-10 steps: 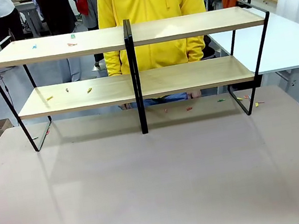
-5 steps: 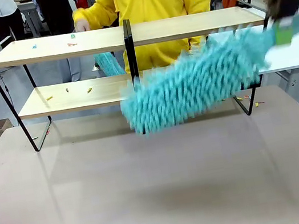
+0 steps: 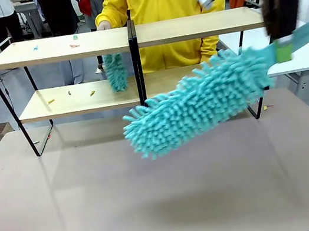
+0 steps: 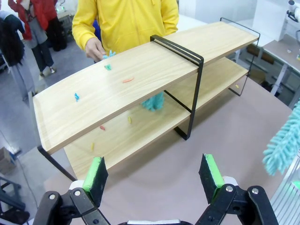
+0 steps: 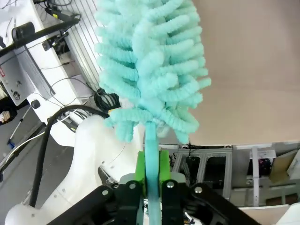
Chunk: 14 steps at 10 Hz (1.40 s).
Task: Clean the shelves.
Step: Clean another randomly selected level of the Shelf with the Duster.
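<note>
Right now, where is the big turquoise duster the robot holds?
Front view: the duster hangs tilted over the table, right of centre, before the lower board of the shelves, handle clamped in the right end effector.

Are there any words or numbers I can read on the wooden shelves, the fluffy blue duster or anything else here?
No text can be read anywhere.
Wide two-tier light-wood shelves on a black metal frame: no print.
Fluffy turquoise duster: no print.
Small red sticker on a grey box: too small to read.
White label low in the right wrist view: too blurred to read.
</note>
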Tool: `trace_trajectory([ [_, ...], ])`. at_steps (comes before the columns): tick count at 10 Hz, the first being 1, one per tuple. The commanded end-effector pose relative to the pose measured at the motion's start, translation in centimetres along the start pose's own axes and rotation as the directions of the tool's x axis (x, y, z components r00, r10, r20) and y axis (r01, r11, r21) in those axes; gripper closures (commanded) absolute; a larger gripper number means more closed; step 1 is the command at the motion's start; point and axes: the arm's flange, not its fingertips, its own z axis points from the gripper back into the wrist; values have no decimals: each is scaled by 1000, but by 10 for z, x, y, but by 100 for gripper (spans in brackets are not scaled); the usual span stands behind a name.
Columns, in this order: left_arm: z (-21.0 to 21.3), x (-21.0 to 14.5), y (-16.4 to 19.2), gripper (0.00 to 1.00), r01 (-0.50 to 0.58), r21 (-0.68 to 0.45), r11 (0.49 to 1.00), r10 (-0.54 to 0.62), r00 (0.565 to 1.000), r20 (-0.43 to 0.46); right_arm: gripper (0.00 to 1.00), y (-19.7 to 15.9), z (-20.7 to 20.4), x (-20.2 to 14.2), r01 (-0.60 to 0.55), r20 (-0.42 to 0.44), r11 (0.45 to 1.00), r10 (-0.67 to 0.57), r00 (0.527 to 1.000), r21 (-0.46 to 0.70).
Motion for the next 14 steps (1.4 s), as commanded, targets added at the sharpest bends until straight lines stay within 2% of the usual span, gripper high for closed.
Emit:
trace_trajectory([
  [1,0,-2,-1,0,9,0,1000,-9,1000,-1,88,-41,-1,71,51,-10,997,-52,999,-59],
  [2,0,-2,-1,0,9,0,1000,-9,1000,-1,88,-57,3,83,152,6,980,-153,988,-125],
  [3,0,-2,-1,0,9,0,1000,-9,1000,-1,88,-59,13,61,291,106,939,-276,955,-181],
  [4,0,-2,-1,0,9,0,1000,-9,1000,-1,88,-42,18,17,382,191,900,-345,919,-211],
  [5,0,-2,-1,0,9,0,1000,-9,1000,-1,88,-16,13,-38,324,220,929,-283,933,-177],
  [6,0,-2,-1,0,9,0,1000,-9,1000,-1,88,13,-1,-90,111,165,992,-99,981,-63],
  [7,0,-2,-1,0,9,0,1000,-9,1000,-1,88,41,-21,-133,43,179,999,-46,983,22],
  [8,0,-2,-1,0,9,0,1000,-9,1000,-1,88,52,-33,-151,60,197,995,-74,978,79],
  [10,0,-2,-1,0,9,0,1000,-9,1000,-1,88,50,-35,-157,80,366,997,-69,928,-14],
  [11,0,-2,-1,0,9,0,1000,-9,1000,-1,88,68,-26,-172,46,232,998,-55,971,47],
  [12,0,-2,-1,0,9,0,1000,-9,1000,-1,88,68,-26,-172,46,232,998,-55,971,47],
  [13,0,-2,-1,0,9,0,1000,-9,1000,-1,88,70,-37,-180,48,275,998,-58,960,41],
  [14,0,-2,-1,0,9,0,1000,-9,1000,-1,88,57,-18,-156,82,274,997,-82,958,11],
])
